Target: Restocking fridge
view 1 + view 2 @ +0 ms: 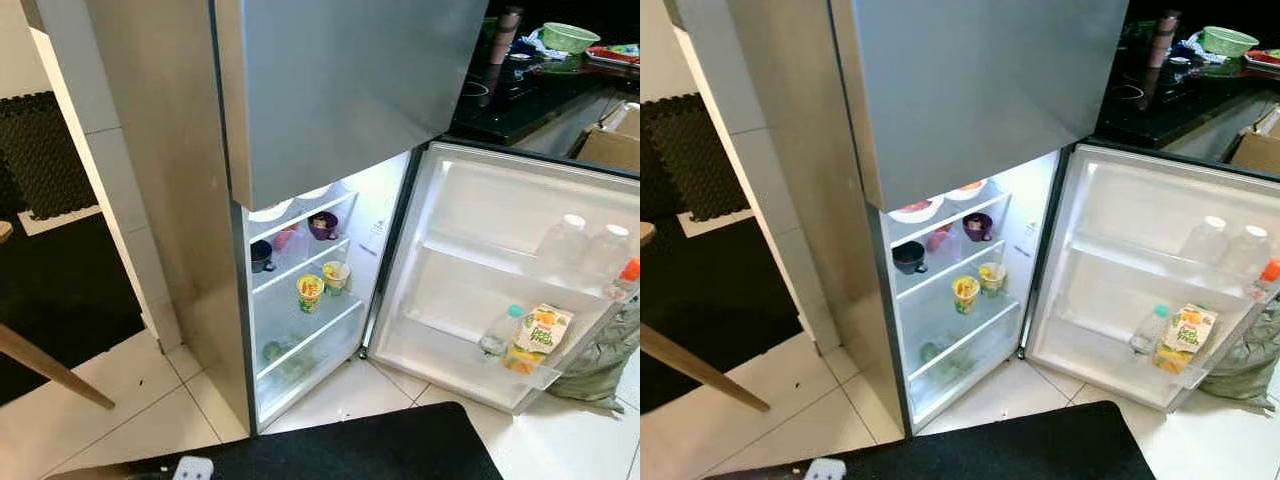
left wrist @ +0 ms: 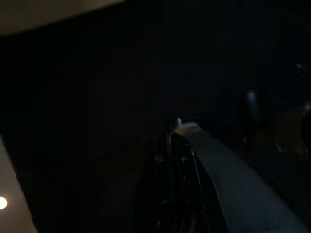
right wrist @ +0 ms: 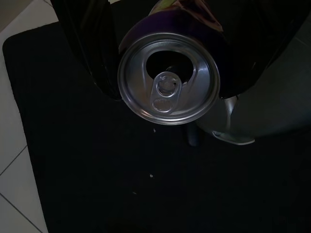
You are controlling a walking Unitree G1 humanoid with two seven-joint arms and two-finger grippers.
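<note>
A drinks can [image 3: 169,77] sat nearest the lens, pinched between the two black fingers [image 3: 90,46] of the right end effector [image 3: 165,53], its silver top facing the wrist camera. The pull tab looked lifted and a dark opening showed behind it, so the can seemed already opened; whether any liquid remained could not be told. Below the end effector lay a black mat [image 3: 97,165] with pale floor tiles [image 3: 14,160] at its edge.

The can would probably handle as a light, thin-walled thing: stiff along its rims, easily dented at mid-body, with smooth painted sides that could slip. The fingers appeared to press on opposite sides of the body just under the top rim, a sound place to hold. If it was open, it should stay upright.

Ahead of and well apart from the end effector, the fridge [image 1: 170,200] stood with its lower door [image 1: 500,270] swung wide. Its shelves [image 1: 305,265] carried bowls and two printed cups [image 1: 311,292]; the door rack held a juice carton [image 1: 538,335] and clear bottles [image 1: 565,240]. Free room showed on the door rack beside the carton.

The left end effector [image 2: 175,141] hung in deep shade; its fingers could not be read.
</note>
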